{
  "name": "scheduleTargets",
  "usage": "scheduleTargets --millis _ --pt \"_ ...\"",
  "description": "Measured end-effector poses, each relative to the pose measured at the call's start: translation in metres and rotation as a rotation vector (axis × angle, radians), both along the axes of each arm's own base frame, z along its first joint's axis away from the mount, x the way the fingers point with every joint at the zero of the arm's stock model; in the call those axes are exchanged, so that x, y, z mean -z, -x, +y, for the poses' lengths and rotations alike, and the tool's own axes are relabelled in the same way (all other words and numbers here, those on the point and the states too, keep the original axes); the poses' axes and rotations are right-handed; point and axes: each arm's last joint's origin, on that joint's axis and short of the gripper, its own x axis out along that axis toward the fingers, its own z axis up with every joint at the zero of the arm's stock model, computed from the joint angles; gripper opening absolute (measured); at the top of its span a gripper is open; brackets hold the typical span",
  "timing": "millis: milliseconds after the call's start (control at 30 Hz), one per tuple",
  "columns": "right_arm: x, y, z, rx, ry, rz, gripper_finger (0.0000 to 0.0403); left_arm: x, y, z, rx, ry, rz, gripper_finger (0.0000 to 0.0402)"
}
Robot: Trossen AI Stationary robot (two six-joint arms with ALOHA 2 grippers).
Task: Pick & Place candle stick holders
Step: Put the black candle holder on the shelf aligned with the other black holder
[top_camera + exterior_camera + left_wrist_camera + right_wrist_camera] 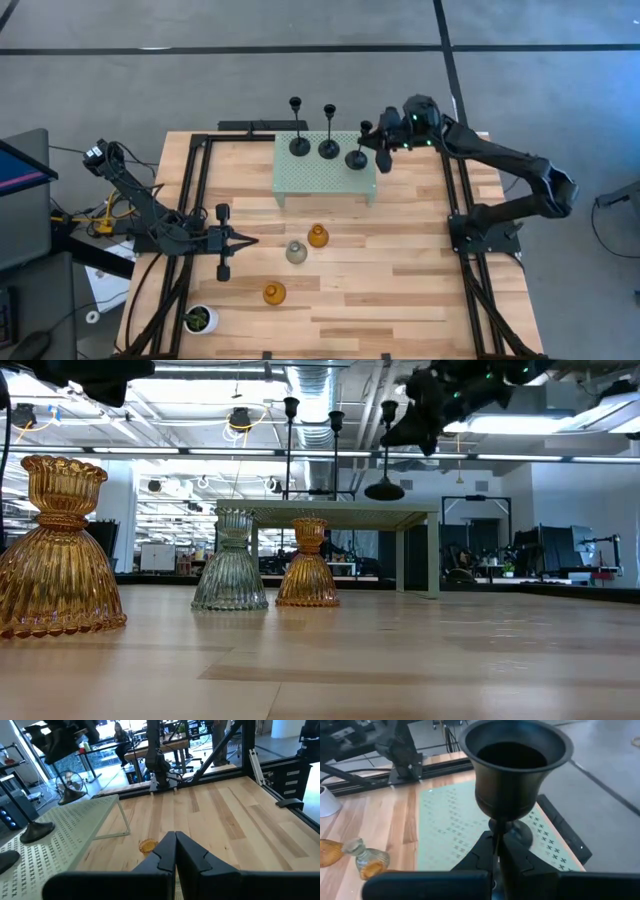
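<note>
Two black candle stick holders (pixel 299 145) (pixel 329 148) stand by their round bases on the pale green perforated stand (pixel 325 178). My right gripper (pixel 381 151) is shut on the third black holder (pixel 357 157) over the stand's right end. It also shows in the low view (pixel 384 488). Two amber holders (pixel 318 236) (pixel 274 293) and a pale grey one (pixel 296 252) stand on the table in front of the stand. My left gripper (pixel 247 240) is shut and empty, well above the table's left, pointing toward the grey holder. My right gripper pinches the black holder's thin stem (pixel 496 837) between its two fingers, a little below the cup (pixel 514 765). The fingers come from the table's right side and lie across the stem. The holder stays upright, its round base (pixel 384 490) lifted just clear of the stand's top.
A small white pot with a green plant (pixel 200 319) stands at the near left corner. Black frame rails (pixel 196 190) (pixel 462 200) run along both sides of the table. Open wood lies on the table's near right.
</note>
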Motion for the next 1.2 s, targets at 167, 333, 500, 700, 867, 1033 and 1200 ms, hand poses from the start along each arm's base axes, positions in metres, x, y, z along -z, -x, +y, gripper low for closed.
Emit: scheduleTargets --millis 167,333,500,700,867,1033,1200 --pt "0.011 -0.007 -0.018 0.028 -0.031 0.034 0.0001 0.000 0.000 0.000 0.000 0.000 0.000 0.0006" --pt "0.015 -0.017 -0.031 0.032 -0.009 0.030 0.0001 0.000 0.000 0.000 0.000 0.000 0.000 0.0006" --pt "0.015 -0.018 -0.041 0.083 0.024 0.037 0.0001 0.000 0.000 0.000 0.000 0.000 0.000 0.0006" --pt "0.017 -0.012 -0.049 0.138 0.040 0.055 0.0001 0.000 0.000 0.000 0.000 0.000 0.000 0.0006" --pt "0.017 -0.011 -0.050 0.141 0.034 0.064 0.0001 0.000 0.000 0.000 0.000 0.000 0.000 0.0006" --pt "0.020 -0.010 -0.049 0.139 0.020 0.087 0.0001 0.000 0.000 0.000 0.000 0.000 0.000 0.0006" --pt "0.020 -0.010 -0.049 0.139 0.017 0.090 0.0009 0.000 0.000 0.000 0.000 0.000 0.000 0.0006"
